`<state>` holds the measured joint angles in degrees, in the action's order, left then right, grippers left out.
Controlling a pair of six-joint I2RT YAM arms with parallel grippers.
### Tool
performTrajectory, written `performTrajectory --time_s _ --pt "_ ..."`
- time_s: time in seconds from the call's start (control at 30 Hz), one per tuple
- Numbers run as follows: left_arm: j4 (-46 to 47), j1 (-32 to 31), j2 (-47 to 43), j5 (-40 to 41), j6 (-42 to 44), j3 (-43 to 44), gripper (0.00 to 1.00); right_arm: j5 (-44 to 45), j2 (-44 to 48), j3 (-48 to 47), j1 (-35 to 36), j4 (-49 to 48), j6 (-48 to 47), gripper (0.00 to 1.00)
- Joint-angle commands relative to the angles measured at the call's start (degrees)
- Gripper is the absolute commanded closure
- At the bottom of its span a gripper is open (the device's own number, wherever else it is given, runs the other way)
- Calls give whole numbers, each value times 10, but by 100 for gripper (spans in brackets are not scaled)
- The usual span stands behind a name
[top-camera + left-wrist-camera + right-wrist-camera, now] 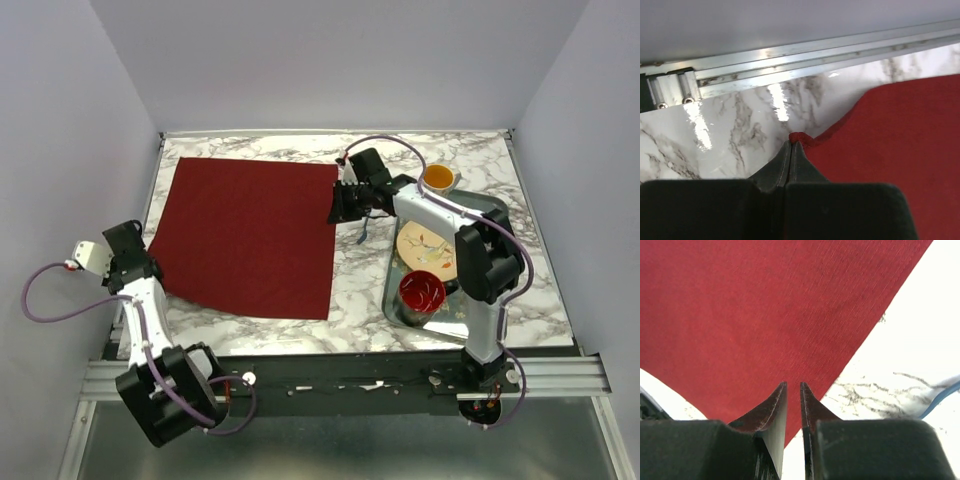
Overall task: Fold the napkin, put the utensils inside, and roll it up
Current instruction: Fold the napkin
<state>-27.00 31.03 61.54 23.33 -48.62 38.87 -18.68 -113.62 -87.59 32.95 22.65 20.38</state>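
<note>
The napkin (pixel 250 235) lies spread out on the marble table (pixel 270 150), towards the left and middle of it. The left gripper (pixel 791 145) holds the cloth's near left corner raised above the table. Its fingers are pressed tight together, and a small fold of the red hem bulges up right at their tips, so that corner is pinched fast.

The right gripper (pixel 794 386) sits at the opposite side, by the cloth's far right edge. In its wrist view the napkin narrows to a corner that runs down behind the fingertips. The two fingers stand only a thin slit apart, and I cannot tell whether they have any cloth between them.

The utensil (pixel 362 230), a slim blue piece, lies on bare marble just beside the right gripper, off the napkin's right edge and clear of both sets of fingers.

By count there is one napkin and one blue utensil. Further right there is one metal tray (pixel 388 290) holding one pale plate (pixel 430 248) and one red cup (pixel 422 292). One small white bowl (pixel 438 178) with something orange in it sits at the tray's far end.
</note>
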Motion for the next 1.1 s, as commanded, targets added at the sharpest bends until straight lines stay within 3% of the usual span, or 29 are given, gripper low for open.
performTrajectory --time_s 0.0,0.03,0.13,0.27,0.6,0.87,1.07 --pt "9 -75 -45 7 12 15 100 -15 38 21 3 -24 26 76" --pt "13 -124 -38 10 10 24 100 -10 41 21 1 -24 29 76" --pt "33 -191 16 -2 -8 75 100 -8 49 15 -4 -24 35 76" --pt "29 -327 136 40 17 221 100 -4 62 14 -23 -23 31 76" --pt "-2 -429 499 -62 53 556 100 22 94 61 -78 -23 9 75" --pt "-15 -476 632 -129 94 747 100 20 80 52 -106 -23 12 75" --pt "-31 -485 677 -153 98 775 100 16 73 46 -115 -23 12 75"
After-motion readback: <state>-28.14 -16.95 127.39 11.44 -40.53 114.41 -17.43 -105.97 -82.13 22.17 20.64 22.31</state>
